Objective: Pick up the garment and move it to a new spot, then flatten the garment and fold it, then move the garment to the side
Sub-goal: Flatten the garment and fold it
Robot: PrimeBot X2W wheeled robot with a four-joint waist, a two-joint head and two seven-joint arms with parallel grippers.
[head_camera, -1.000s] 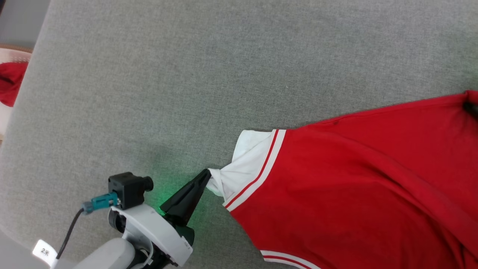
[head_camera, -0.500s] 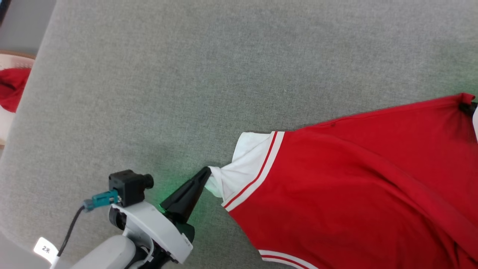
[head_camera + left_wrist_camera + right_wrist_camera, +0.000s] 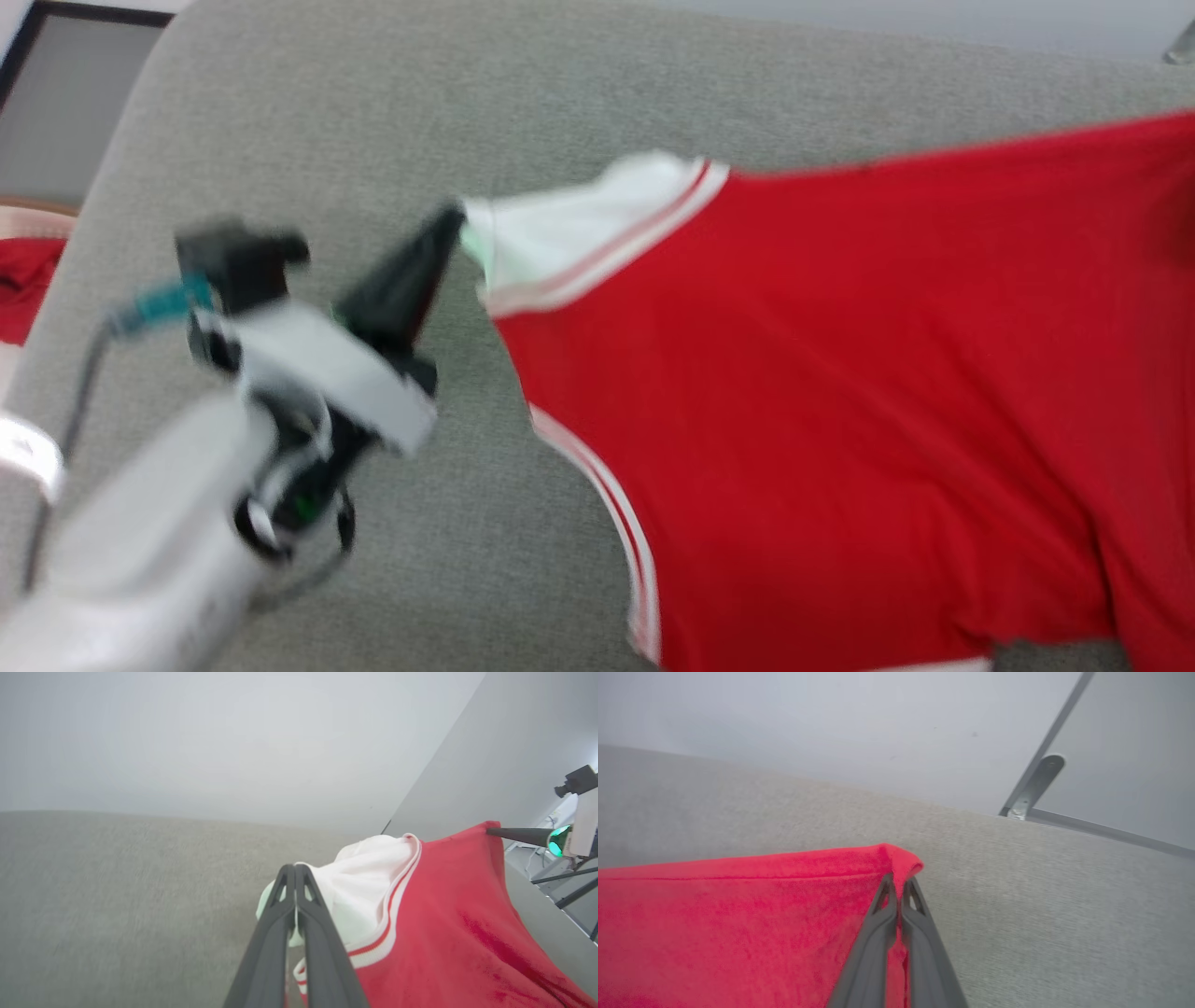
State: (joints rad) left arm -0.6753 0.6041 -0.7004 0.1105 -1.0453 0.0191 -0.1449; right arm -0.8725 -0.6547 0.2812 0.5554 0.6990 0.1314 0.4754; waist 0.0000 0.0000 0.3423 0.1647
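We saw the left fingers (image 3: pixel 279 921) pressed together and clamped on the cuff of the garment's white sleeve (image 3: pixel 369 877), the cloth bunched right at their tips. The right fingers (image 3: pixel 873 942) were likewise shut, pinching a red corner of the garment (image 3: pixel 840 373), which folded over their tips in a small hump. Between the two grips the top edge of the red cloth ran taut and nearly straight. From that edge the body of the shirt spread toward the bottom of the head view, its white-and-red striped trim curving down from the sleeve. The garment sat over the right half of the grey worktop (image 3: pixel 373 93). We could not tell whether its lower part touched the surface. In the left wrist view the far corner of the shirt met the dark tip of the other arm's fingers, beside a green light on that wrist.

At the left edge of the head view, off the worktop, stood a pale basket (image 3: pixel 33 217) with a red cloth (image 3: pixel 23 280) lying in it. A white tag (image 3: pixel 23 453) ringed the cable by the left forearm, but it was too blurred for us to read.
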